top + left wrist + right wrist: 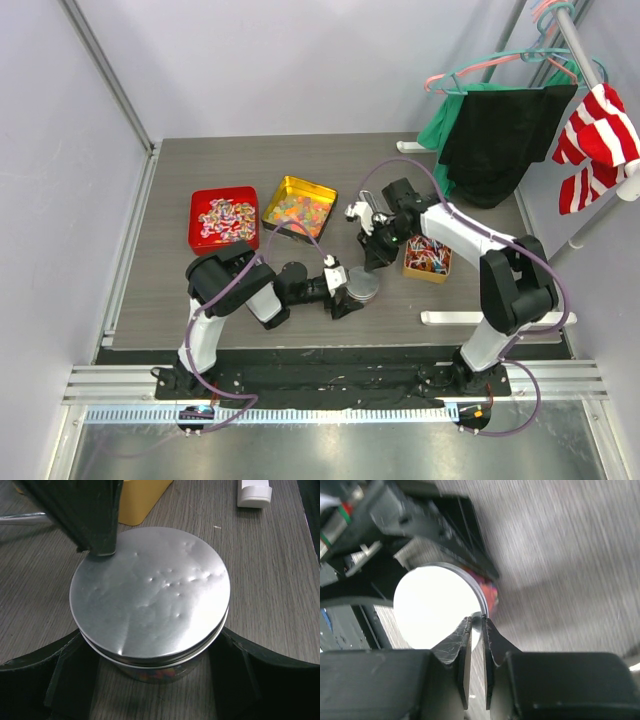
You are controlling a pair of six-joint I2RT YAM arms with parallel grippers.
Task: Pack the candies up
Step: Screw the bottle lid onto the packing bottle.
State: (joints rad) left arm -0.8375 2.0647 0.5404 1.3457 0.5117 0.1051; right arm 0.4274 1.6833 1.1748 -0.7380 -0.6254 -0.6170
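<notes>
Currently your left end effector [352, 291] stands wide, its 2 fingers [70, 680] pressed against opposite sides of a round jar [492, 592]. It has hold of the jar, which stands upright on the bench [160, 290]. A flat silver lid [150, 592] sits on top of the jar, lightly dented across its middle. Just under the lid's rim, a strip of multicoloured candies [150, 676] shows through the jar's wall, so some of them are inside.

Your right end effector [477, 624] reaches down onto the jar from above. Its jaws are almost together, with only a narrow gap, and the 2 fingertips press down on top of the lid near its rim. From the left wrist camera you see 1 dark finger touching the lid's edge on the side of the jar away from the left end effector.

Seen from the top camera, 3 open containers lie around the jar:
- A red tin [196, 240] is well to the jar's left and farther from the arm bases, with wrapped candies [225, 217] in it.
- A yellow tin [290, 184] is nearer the jar, up and to its left, with glossy gummy candies [297, 210] in it.
- A small yellow box [425, 273] is near the jar's right, with more bright sweets inside.

Far beyond the jar to the right, a black garment [505, 140] hangs on a rack.
</notes>
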